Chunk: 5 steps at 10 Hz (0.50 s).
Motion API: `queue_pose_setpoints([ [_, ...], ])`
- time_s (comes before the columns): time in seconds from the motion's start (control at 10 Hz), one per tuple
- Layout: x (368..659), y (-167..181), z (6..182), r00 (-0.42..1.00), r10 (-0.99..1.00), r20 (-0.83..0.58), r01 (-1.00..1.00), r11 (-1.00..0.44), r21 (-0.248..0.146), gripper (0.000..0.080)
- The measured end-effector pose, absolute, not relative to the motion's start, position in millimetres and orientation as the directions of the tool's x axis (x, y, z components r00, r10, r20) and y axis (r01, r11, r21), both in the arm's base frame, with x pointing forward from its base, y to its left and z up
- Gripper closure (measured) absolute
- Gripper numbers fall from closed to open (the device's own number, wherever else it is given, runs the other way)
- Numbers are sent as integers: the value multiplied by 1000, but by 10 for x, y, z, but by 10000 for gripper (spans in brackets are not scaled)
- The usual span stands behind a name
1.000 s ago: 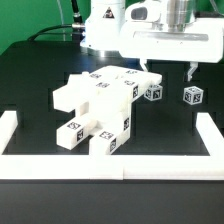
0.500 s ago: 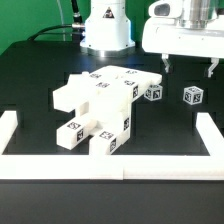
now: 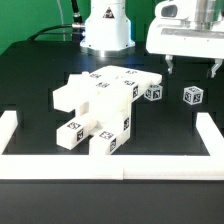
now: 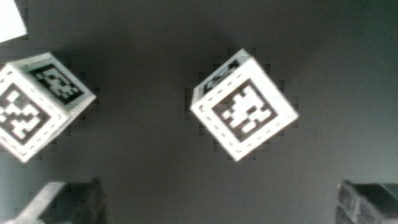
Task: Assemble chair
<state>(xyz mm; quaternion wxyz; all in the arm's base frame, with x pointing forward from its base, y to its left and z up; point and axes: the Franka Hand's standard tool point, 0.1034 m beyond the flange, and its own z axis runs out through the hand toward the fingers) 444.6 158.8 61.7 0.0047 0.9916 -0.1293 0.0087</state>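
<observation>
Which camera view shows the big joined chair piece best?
The exterior view: the joined chair piece lies there whole, with its tags visible. The wrist view shows only a corner of it and two small tagged blocks.

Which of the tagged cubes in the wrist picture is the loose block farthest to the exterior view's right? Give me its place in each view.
Exterior view: the far block sits on the black table at the exterior view's right, under the open tool.
Wrist view: probably the tagged cube near the picture's middle, between the tool's fingers.
Shared landmark: the second loose block, beside the chair frame; in the wrist view it is cut off at the edge.
</observation>
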Motion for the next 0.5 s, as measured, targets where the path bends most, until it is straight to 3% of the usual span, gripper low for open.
queue_pose_setpoints([
  [0.5,4445,1695,577,992,-123,21,-123,-992,3,150],
])
